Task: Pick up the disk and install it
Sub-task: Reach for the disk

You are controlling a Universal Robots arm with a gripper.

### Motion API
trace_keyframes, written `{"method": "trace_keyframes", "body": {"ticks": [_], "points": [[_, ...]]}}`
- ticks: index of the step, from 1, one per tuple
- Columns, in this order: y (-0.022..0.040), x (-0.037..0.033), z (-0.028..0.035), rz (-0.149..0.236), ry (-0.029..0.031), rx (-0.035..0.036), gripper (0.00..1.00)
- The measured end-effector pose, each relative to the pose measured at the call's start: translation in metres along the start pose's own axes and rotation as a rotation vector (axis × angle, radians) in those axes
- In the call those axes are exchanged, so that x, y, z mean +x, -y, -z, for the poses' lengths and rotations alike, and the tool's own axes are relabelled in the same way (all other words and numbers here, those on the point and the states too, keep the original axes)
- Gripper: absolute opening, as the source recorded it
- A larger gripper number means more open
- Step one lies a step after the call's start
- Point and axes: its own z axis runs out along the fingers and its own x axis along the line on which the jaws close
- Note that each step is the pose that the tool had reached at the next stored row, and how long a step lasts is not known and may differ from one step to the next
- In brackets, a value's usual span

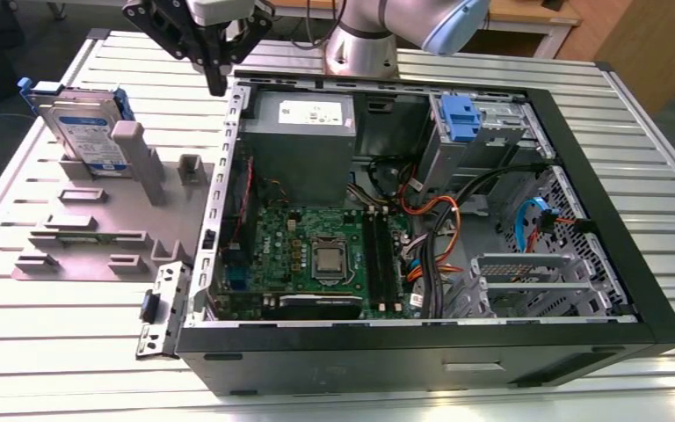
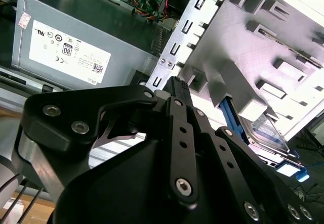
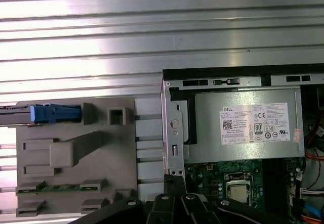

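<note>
The disk (image 1: 83, 132), silver with a white-and-blue label and a blue frame, stands on edge in a slot of the grey holder (image 1: 91, 220) at the exterior view's left. My gripper (image 1: 215, 84) hangs above the left wall of the open computer case (image 1: 431, 343), between the disk and the power supply, apart from the disk. Its black fingers are pressed together with nothing between them. In the second wrist view the gripper (image 2: 175, 82) points at the case wall, with the disk (image 2: 264, 129) behind the holder. The first wrist view has the disk (image 3: 50, 114) edge-on and the gripper (image 3: 174, 181).
Inside the case are a grey power supply (image 1: 300, 132), the motherboard (image 1: 314, 255), coloured cables (image 1: 455, 220), a small blue bracket (image 1: 460, 119) in the upper bay and a metal drive cage (image 1: 526, 281). The slatted aluminium table (image 1: 56, 352) surrounds everything.
</note>
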Motion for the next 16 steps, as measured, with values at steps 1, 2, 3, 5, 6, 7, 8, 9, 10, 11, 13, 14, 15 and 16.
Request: {"method": "trace_keyframes", "body": {"ticks": [1,2,3,5,6,7,8,9,10,11,13,14,15,16], "points": [[0.0,0.0003,-0.0001,0.0,-0.0001,0.0,0.11],[0.0,0.0003,-0.0001,0.0,-0.0001,0.0,0.11],[0.0,0.0003,-0.0001,0.0,-0.0001,0.0,0.11],[0.0,0.0003,-0.0001,0.0,-0.0001,0.0,0.11],[0.0,0.0003,-0.0001,0.0,-0.0001,0.0,0.11],[0.0,0.0003,-0.0001,0.0,0.0,0.0,0.11],[0.0,0.0003,-0.0001,0.0,-0.0001,-0.0001,0.11],[0.0,0.0003,-0.0001,0.0,-0.0001,0.0,0.11],[0.0,0.0003,-0.0001,0.0,-0.0001,0.0,0.11],[0.0,0.0004,-0.0001,0.0,-0.0001,0.0,0.11],[0.0001,0.0016,-0.0004,0.0,-0.0001,-0.0002,0.11],[0.0001,0.0032,-0.0005,0.0,-0.0004,0.0,0.11],[-0.0008,0.0052,-0.0008,0.0,-0.0006,0.0,0.11],[-0.0025,0.0077,-0.0009,0.0,-0.0006,0.0,0.11]]}}
